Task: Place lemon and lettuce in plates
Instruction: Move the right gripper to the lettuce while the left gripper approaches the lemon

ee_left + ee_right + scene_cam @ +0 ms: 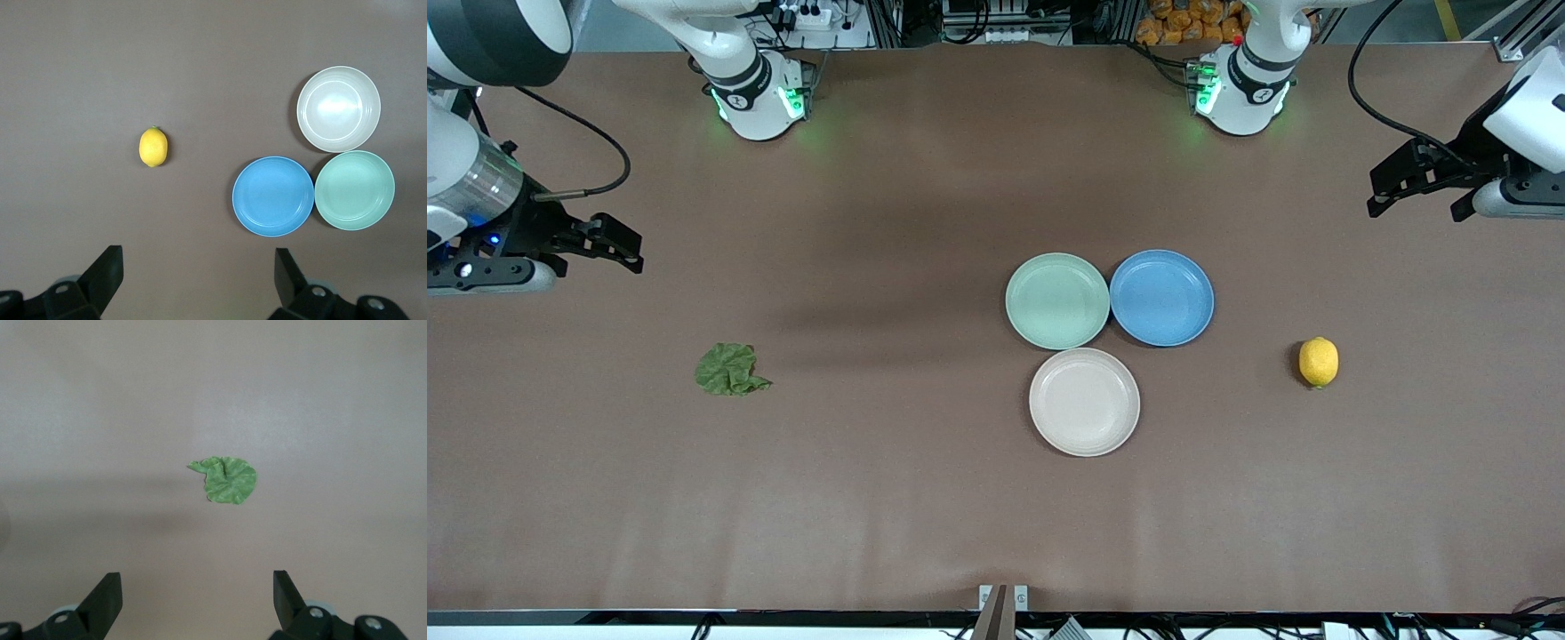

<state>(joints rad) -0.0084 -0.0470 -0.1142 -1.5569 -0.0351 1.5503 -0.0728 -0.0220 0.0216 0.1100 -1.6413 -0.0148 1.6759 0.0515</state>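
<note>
While both arms wait high at the two ends of the table, you can see that no step of the task is begun. The left gripper [1414, 191] hangs over the bare table at its own end with the fingers spread wide and empty, and the right gripper [618, 244] does the same at its end.

The lemon [1318, 362] lies toward the left arm's end, well apart from the plates. The lettuce [730, 370] lies flat toward the right arm's end. The mint green plate [1057, 300] and the beige-pink plate [1084, 402] sit empty near the middle, touching or almost touching; the blue plate [1161, 297] is beside the mint one.

I judge that each arm must next descend over its own item.

The table [925, 498] has a plain brown cover with soft wrinkles. Cables and equipment stand along the edge by the bases.
</note>
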